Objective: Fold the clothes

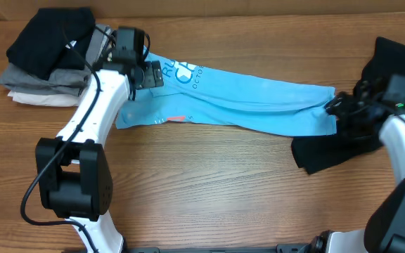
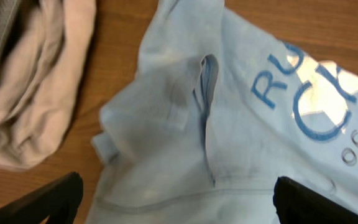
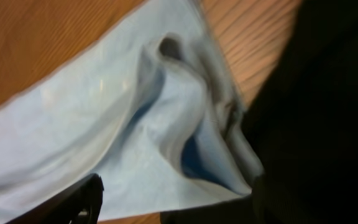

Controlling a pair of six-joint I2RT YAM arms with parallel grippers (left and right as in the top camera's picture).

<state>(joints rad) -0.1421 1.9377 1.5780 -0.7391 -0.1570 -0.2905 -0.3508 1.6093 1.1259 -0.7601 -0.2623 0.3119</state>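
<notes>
The light blue T-shirt (image 1: 259, 105) lies in a long rumpled band across the table, lettering at its left end. My left gripper (image 1: 151, 74) hovers over that lettered end, and in the left wrist view the gripper (image 2: 179, 205) is open wide, the shirt (image 2: 166, 124) lying loose under the gap. My right gripper (image 1: 334, 107) sits at the shirt's right end. In the right wrist view that gripper (image 3: 173, 199) is open above a puckered fold of the shirt (image 3: 135, 124). The loose black garment (image 1: 318, 153) lies beside and under the right arm, and it fills the right side of the right wrist view (image 3: 316, 112).
A neat pile of black, grey and beige garments (image 1: 48, 60) sits at the back left, close to the left arm; its beige layer (image 2: 30, 93) shows in the left wrist view. Bare wooden table (image 1: 209, 183) stretches in front of the shirt.
</notes>
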